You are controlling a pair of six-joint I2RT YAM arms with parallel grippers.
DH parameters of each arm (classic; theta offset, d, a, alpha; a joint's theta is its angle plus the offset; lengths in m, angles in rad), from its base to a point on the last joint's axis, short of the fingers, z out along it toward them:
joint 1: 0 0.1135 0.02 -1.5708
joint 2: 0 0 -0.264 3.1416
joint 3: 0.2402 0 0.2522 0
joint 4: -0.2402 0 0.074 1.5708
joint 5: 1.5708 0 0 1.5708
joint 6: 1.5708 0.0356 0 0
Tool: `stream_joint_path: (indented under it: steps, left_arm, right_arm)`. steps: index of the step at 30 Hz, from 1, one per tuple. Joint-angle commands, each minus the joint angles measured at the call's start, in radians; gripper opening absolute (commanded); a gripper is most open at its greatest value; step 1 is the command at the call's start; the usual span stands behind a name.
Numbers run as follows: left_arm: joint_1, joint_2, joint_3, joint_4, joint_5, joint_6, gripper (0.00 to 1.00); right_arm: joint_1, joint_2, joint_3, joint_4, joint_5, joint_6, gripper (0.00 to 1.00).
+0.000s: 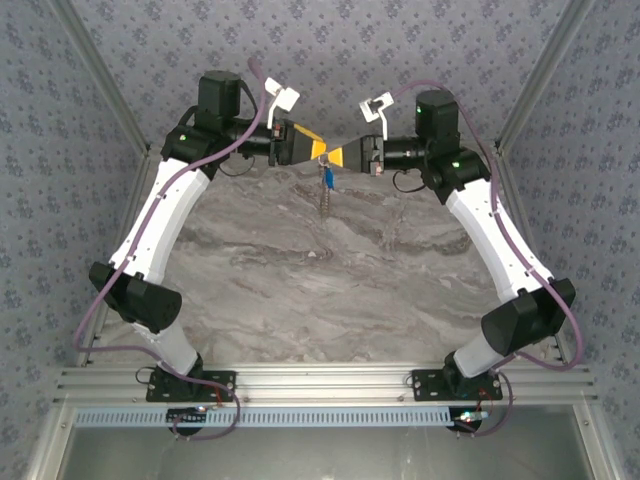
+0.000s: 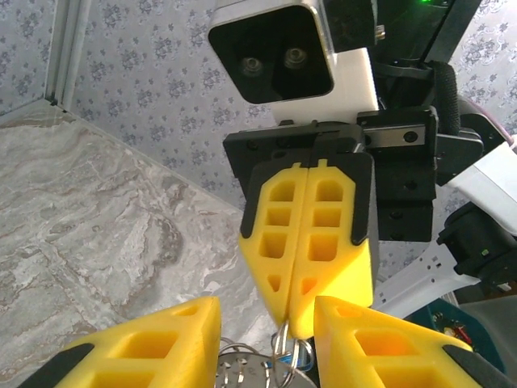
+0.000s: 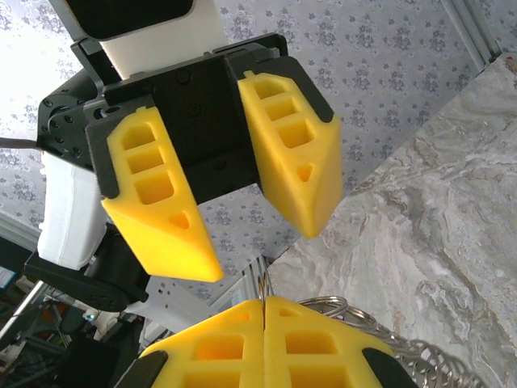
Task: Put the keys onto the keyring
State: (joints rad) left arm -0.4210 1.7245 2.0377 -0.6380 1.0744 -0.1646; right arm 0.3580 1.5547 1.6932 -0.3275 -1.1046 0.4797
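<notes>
Above the middle of the desk's [image 1: 300, 280] far edge the two hands meet tip to tip. The right hand [image 2: 289, 319] is closed, its yellow fingers [image 2: 311, 234] pressed flat together, and a thin metal loop of the keyring [image 1: 325, 207] is pinched at their very tip. The left hand [image 3: 257, 246] is open, with its fingers spread either side of the right hand's tip and not clamped on anything visible. The key [image 1: 327, 183], with its blue head, hangs just below the meeting point. The chain-like keyring dangles straight down beneath the key, over the marble, towards the desk's centre.
</notes>
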Motion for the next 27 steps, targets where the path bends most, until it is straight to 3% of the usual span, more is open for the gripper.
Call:
stream_joint_path:
  steps: [1,27]
  left_arm:
    - [-0.005,0.012,0.033,-0.023,0.043,0.021,0.34]
    - [-0.01,0.023,-0.003,-0.068,0.09,0.044,0.3]
  right_arm:
    - [0.004,0.002,0.042,-0.012,-0.021,-0.02,0.0]
    - [0.004,0.003,0.04,0.028,-0.017,0.011,0.0]
